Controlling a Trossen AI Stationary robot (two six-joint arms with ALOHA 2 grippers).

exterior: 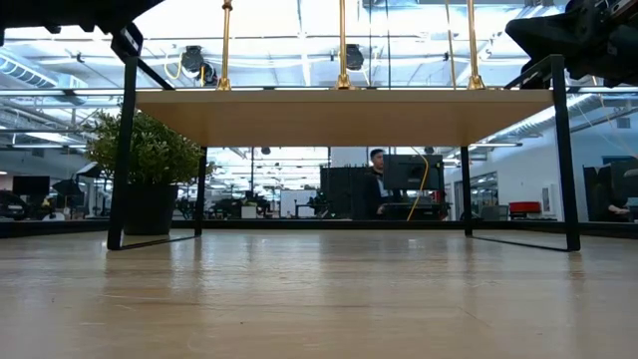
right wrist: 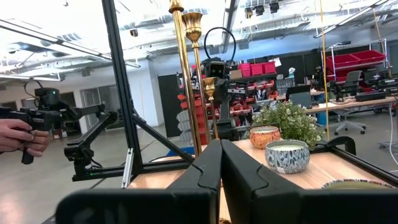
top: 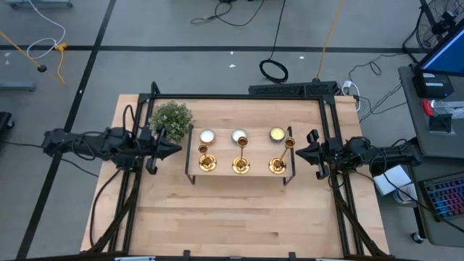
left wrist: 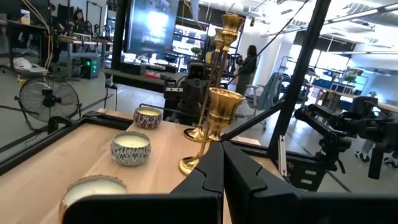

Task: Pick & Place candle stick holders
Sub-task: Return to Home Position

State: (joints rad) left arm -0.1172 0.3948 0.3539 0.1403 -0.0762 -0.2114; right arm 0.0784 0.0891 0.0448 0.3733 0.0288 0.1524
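So all three gold candle holders point(top: 241, 165) are up on the little wooden shelf point(top: 222, 155) in the middle of the counter point(top: 239, 217). They stand upright in a row along the shelf's near edge, spaced out and not touching each other. Behind each one, toward the far edge of the shelf, sits a round pale candle point(top: 239, 135), so it's three and three. From the low camera you mostly get the underside of the shelf board and its black metal legs, with the thin gold stems poking up above it.

The left gripper point(top: 174, 150) hovers just off the left end of the shelf and points at it. Its jaws are clenched together with nothing between them. The right gripper point(top: 301, 151) does the same at the right end: jaws clenched, holding nothing, near the shelf frame but apart from it.

A bushy green plant point(top: 172, 118) sits on the counter at the far left corner of the shelf, right beside the left arm.

Out in the room beyond the counter, a person's hand point(right wrist: 15, 137) shows in the right wrist camera. It grips something dark, maybe a handle, hard to make out.
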